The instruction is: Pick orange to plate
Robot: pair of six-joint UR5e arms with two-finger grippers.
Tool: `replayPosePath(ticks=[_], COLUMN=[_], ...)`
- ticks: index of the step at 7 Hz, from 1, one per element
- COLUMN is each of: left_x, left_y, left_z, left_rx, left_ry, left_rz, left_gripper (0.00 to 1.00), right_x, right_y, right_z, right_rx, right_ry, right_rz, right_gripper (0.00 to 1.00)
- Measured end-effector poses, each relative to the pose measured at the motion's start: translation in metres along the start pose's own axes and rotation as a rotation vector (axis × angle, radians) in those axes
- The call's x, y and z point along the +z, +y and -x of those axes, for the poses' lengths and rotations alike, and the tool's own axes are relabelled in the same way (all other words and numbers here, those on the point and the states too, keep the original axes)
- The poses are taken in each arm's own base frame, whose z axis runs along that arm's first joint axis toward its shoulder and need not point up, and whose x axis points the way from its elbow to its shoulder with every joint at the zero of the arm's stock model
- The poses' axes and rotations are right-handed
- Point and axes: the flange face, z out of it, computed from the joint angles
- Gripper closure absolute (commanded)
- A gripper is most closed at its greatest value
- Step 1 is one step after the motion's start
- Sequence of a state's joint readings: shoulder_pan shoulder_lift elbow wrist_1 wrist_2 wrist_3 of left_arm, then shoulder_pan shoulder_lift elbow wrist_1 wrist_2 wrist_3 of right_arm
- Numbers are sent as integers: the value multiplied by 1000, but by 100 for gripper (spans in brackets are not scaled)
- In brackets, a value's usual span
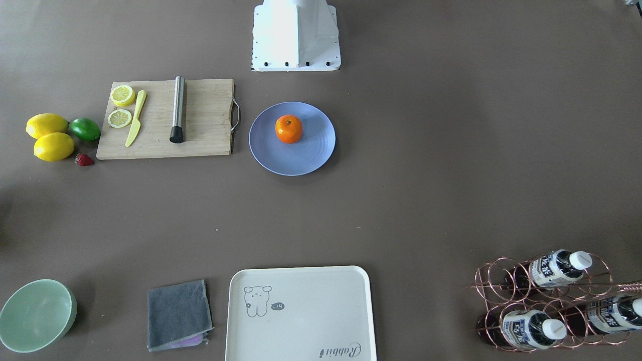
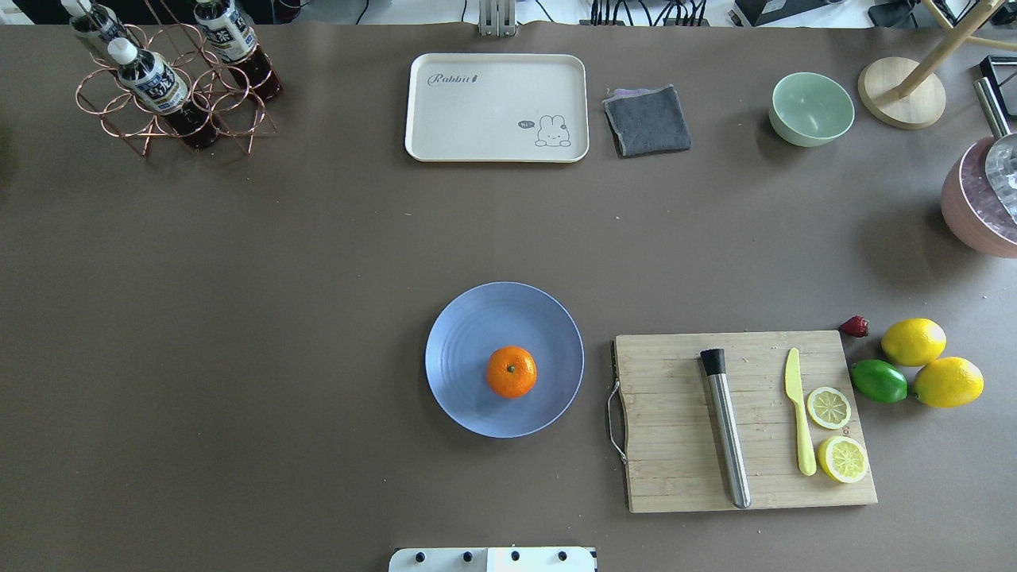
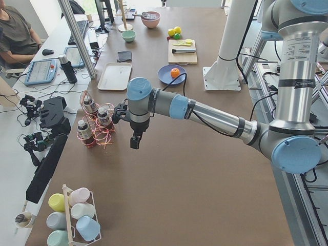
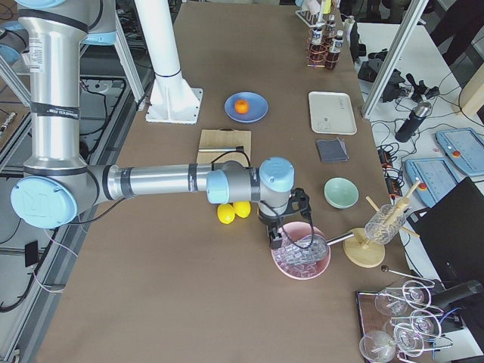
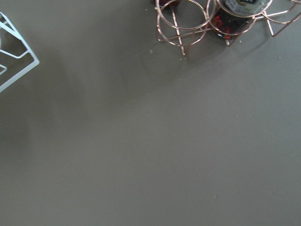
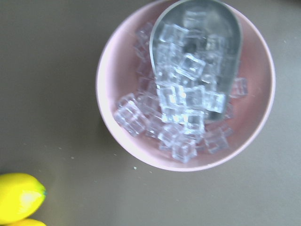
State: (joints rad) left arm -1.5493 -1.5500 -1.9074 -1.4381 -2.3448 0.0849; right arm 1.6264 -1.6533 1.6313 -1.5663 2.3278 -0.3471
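The orange (image 2: 511, 371) rests on the periwinkle-blue plate (image 2: 469, 334) at the table's middle, a little toward the robot's base; nothing holds it. Both also show in the front view, orange (image 1: 289, 129) on plate (image 1: 311, 153). My left gripper (image 3: 134, 143) hangs over bare table beside the copper bottle rack (image 3: 95, 125), far from the plate (image 3: 165, 78). At the other end my right gripper (image 4: 276, 237) hovers at the pink ice bowl (image 4: 301, 259). Each gripper shows only in a side view, so I cannot tell whether it is open or shut.
Right of the plate lies a wooden cutting board (image 2: 675, 445) with a metal muddler, yellow knife and lemon slices. Lemons (image 2: 914, 342), a lime (image 2: 879, 380) and a strawberry sit beyond it. A cream tray (image 2: 496, 107), grey cloth (image 2: 647, 121) and mint bowl (image 2: 811, 108) line the far edge.
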Motion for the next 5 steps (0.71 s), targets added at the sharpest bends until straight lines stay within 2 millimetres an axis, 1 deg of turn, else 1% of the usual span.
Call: replayPosePath(ticks=[1,2,5], left_x=[-2,-3,-7], left_y=[11,14,16], left_z=[10,13,11], left_rx=[-2,-2,22], left_ry=[24,36,38], left_rz=[1,-3,-31], left_gripper=[2,2,2], right_x=[-2,-5,-13], right_y=[19,25,21], right_z=[-26,-35,-35], right_rx=[-8,-12,-21], right_ry=[-2,-1,5], right_rz=[-3,-9,-22], right_gripper=[0,0,0])
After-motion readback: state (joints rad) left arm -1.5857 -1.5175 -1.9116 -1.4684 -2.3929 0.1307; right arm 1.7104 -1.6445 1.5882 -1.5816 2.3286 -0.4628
